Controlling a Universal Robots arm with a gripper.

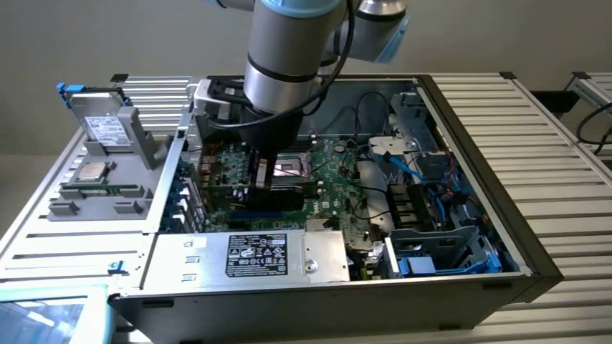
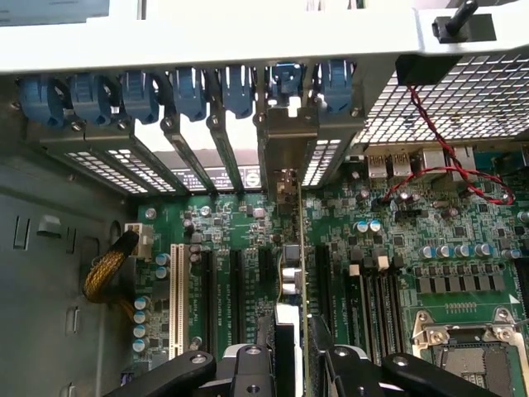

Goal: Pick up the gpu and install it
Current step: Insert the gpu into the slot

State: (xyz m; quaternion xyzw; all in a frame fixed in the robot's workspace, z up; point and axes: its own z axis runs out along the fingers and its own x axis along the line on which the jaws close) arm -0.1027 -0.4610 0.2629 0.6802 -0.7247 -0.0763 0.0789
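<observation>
Gripper [image 2: 291, 351] fingers clench my gpu [image 2: 291, 248] edge-on above the motherboard [image 2: 388, 240] slot; seating apparently demands straight downward pressure.

high exterior view; close wrist view

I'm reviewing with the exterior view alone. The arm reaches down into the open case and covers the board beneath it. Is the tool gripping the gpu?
Observer: Yes. In the wrist view the gpu stands on edge between the fingers of the tool.
Operator: Where does its far end sit?
Observer: Its metal bracket lines up with the rear slot openings, just under the row of blue clips.
Operator: Is the slot area beside it occupied?
Observer: The long white slot a few slots over is empty.
</observation>
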